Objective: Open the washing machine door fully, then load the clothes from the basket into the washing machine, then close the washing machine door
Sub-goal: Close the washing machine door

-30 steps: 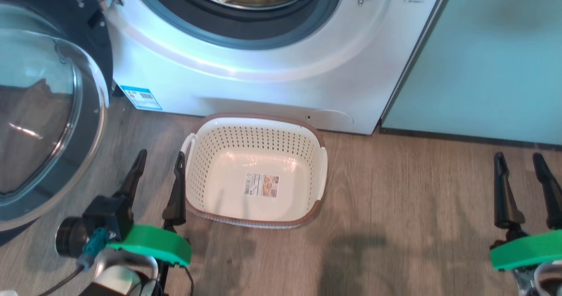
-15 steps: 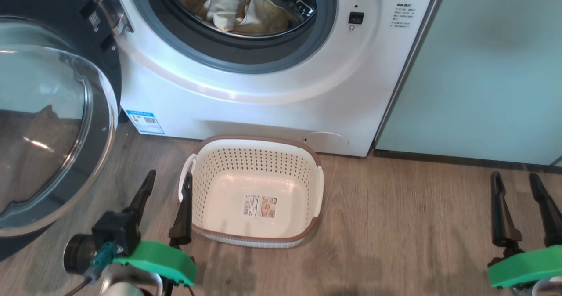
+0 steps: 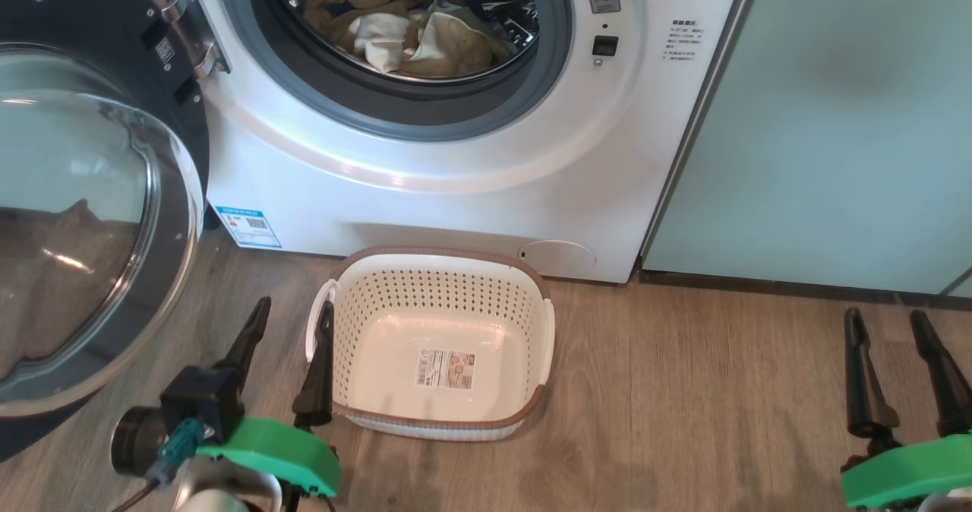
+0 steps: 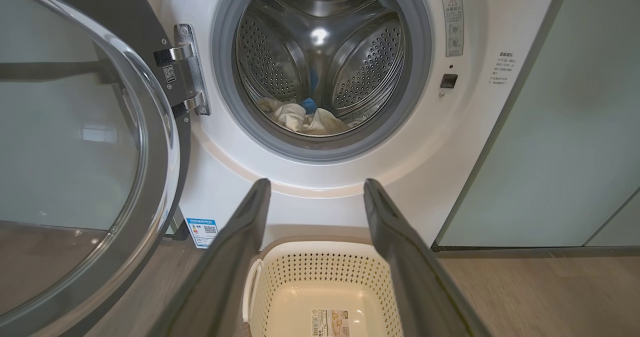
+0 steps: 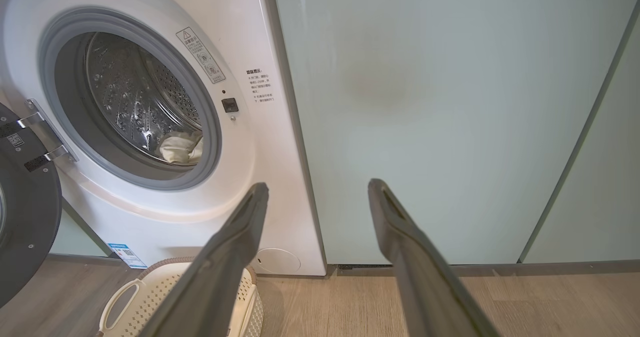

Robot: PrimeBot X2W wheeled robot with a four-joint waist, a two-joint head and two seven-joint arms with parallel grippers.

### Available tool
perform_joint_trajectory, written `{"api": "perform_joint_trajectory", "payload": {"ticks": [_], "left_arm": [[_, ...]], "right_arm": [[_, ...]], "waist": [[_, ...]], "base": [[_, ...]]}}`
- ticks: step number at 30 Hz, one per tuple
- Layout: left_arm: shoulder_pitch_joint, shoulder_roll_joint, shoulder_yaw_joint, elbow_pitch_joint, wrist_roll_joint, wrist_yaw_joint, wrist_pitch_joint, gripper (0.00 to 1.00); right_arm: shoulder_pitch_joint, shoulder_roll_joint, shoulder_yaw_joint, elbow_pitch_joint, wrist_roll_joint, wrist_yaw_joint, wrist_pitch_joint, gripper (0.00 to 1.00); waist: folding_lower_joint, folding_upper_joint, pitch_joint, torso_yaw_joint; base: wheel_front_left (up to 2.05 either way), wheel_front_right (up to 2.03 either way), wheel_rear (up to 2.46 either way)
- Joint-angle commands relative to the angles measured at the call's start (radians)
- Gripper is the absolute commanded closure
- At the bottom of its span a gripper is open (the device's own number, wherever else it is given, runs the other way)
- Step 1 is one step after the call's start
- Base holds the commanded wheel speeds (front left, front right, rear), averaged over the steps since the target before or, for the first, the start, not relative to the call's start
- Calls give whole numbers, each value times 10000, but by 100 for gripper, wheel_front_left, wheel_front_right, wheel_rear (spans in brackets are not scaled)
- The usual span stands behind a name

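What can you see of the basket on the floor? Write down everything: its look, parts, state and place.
The basket is cream-white plastic, rectangular with rounded corners, perforated walls, a brown rim and two white side handles. It stands upright on the wooden floor, close before the washing machine, and is empty except for a label on its bottom. The open left claw hangs by its left handle.
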Motion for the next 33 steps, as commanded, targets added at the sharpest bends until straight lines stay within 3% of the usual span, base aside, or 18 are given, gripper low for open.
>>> {"api": "perform_joint_trajectory", "payload": {"ticks": [1, 15, 33], "left_arm": [[-211, 256, 356, -227, 55, 231, -57, 0], [-227, 228, 358, -120, 108, 312, -115, 0], [-309, 252, 287, -197, 95, 146, -182, 0]], "right_arm": [[-129, -55, 202, -408, -100, -29, 46, 0], [-100, -39, 189, -451, -114, -29, 96, 0], [-106, -26, 150, -474, -92, -29, 72, 0]], "waist": [[0, 0, -13, -5], [0, 0, -107, 9], [0, 0, -97, 144]], "base": [[0, 0, 0], [-28, 28, 0], [-163, 163, 0]]}}
